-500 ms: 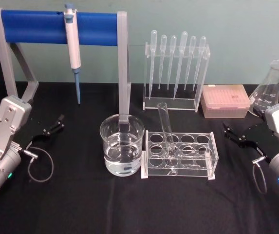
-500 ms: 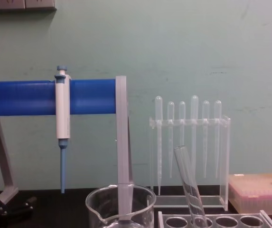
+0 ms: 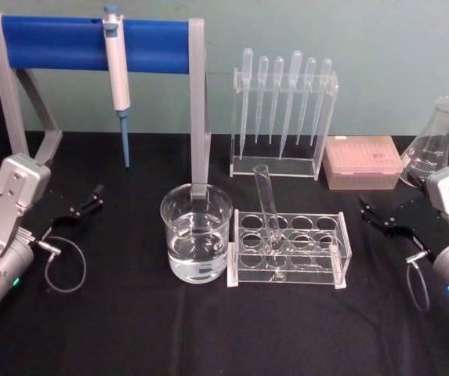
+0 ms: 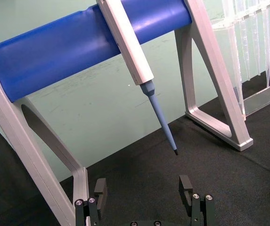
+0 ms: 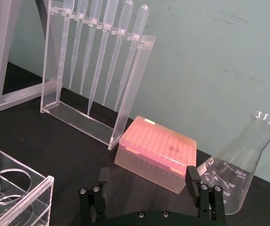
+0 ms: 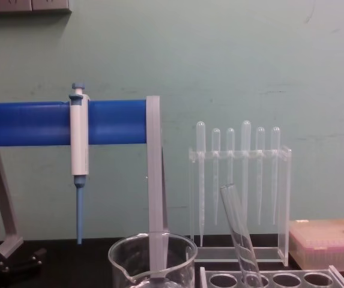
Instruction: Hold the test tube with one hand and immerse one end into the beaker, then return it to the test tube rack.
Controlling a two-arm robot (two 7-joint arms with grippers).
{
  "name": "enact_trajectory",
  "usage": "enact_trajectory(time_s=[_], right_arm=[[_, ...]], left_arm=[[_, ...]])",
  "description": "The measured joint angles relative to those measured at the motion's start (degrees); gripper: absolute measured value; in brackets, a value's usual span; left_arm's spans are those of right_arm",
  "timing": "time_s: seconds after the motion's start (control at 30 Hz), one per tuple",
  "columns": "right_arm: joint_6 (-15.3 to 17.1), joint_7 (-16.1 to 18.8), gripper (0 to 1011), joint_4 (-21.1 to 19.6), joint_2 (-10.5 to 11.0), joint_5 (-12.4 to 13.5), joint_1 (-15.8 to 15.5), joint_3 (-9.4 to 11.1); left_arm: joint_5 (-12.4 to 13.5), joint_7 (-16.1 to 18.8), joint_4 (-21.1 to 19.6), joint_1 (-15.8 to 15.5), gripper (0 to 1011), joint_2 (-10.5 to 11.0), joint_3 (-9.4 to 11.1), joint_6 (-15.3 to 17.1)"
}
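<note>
Nothing has moved since the earlier frame. Head view: the clear glass test tube leans slightly toward eleven o'clock in a clear, boxy rack. The round beaker, holding clear liquid, stands just beside the rack at its nine o'clock. The left gripper rests at nine o'clock and the right gripper at three, both well apart from the tube. Left wrist view: its black jaws are spread wide, empty. Right wrist view: likewise spread wide, empty. Chest view: the tube tilts at the beaker's three o'clock.

Head high, chest low, shared beaker
</note>
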Motion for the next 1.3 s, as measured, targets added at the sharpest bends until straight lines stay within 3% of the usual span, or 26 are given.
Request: enact_trajectory(time_s=[0.87, 0.97, 1.17, 1.3], right_arm=[[-0.06, -0.05, 1004, -0.25, 0.04, -0.07, -0.21, 0.18], [-0.4, -0.54, 1004, -1.95, 0.58, -0.41, -1.55, 1.0], [0.11, -1.66, 1004, -10.44, 3.28, -0.76, -7.6, 3.26], [0.98, 0.19, 1004, -16.06, 5.03, 0.49, -11.04, 3.84]], left_arm=[[0.0, 0.0, 0.0, 0.0, 1000, 0.0, 0.0, 0.0], [0.0, 0.0, 0.0, 0.0, 1000, 0.0, 0.0, 0.0], [0.0, 0.0, 0.0, 0.0, 1000, 0.0, 0.0, 0.0], [0.0, 0.0, 0.0, 0.0, 1000, 0.0, 0.0, 0.0]])
